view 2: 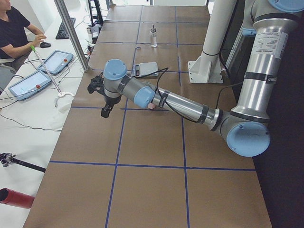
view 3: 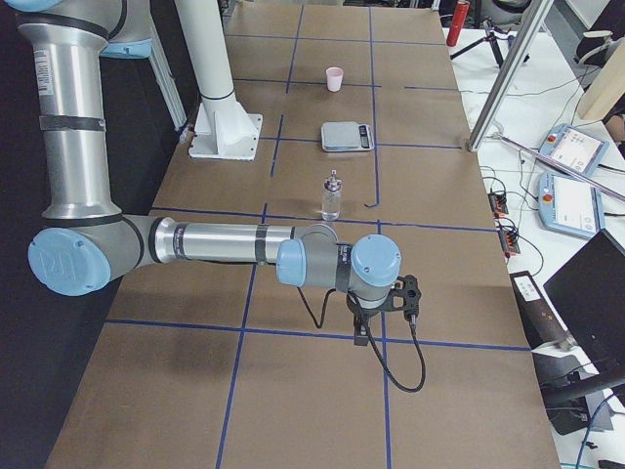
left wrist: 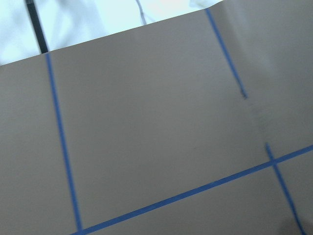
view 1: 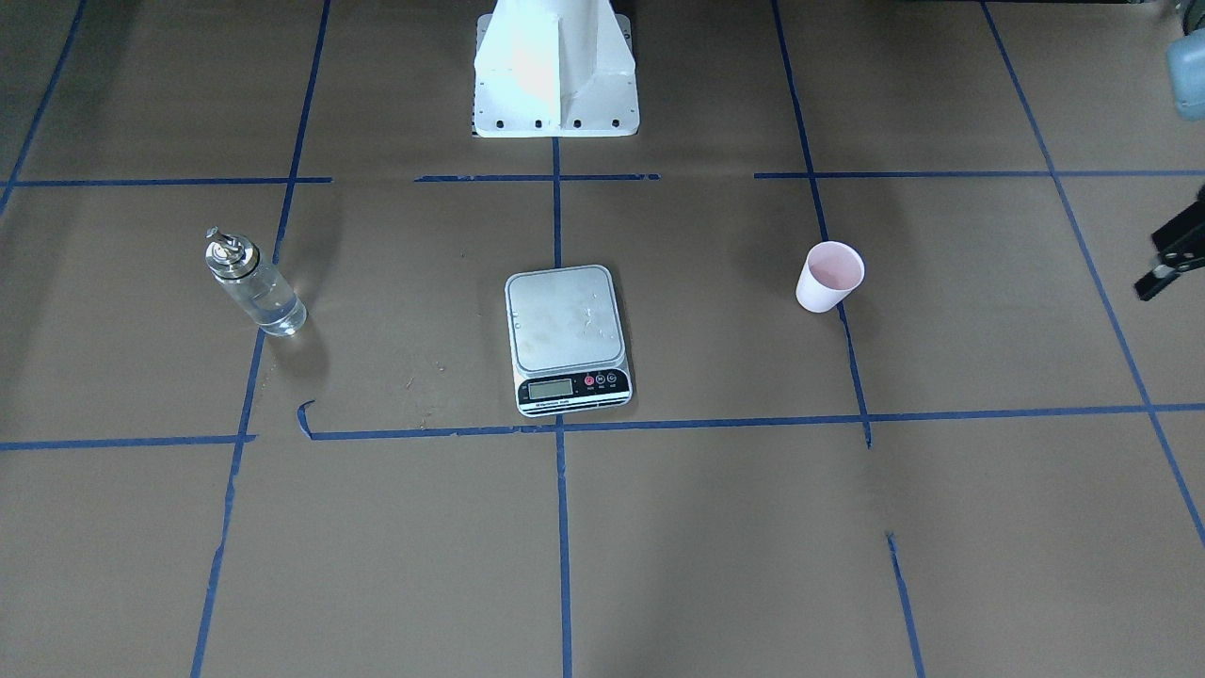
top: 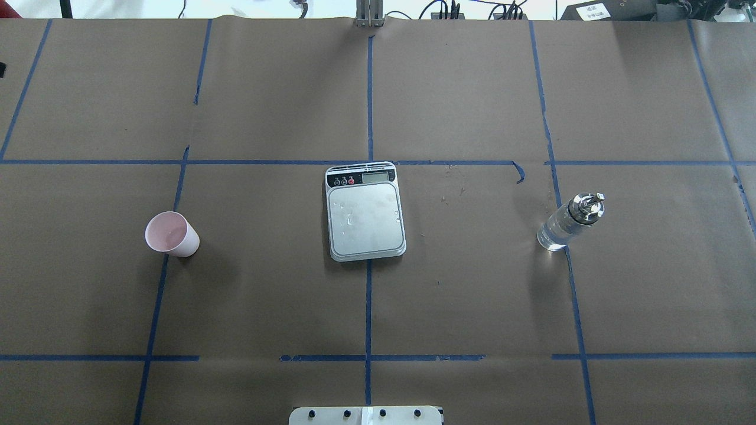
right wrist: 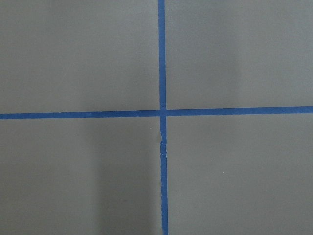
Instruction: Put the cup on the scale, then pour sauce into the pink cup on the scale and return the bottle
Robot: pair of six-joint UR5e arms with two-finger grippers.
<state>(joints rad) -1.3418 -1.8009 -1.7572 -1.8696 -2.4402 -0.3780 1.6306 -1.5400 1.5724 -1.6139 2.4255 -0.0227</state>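
Standing upright: cup (top: 171,234) well left of the scale (top: 366,221), bottle (top: 567,224) well right. Left gripper (view 2: 105,110), right gripper (view 3: 361,334): can't tell how wide.

Brown paper-covered table (top: 472,295), blue tape grid (top: 369,88) — cup (top: 171,234) left, scale (top: 366,218) centre, bottle (top: 567,225) right — well apart.

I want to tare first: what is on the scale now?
Nothing stands on the scale; its platform shows only faint smudges. The cup stands well apart. Its display is unreadable.
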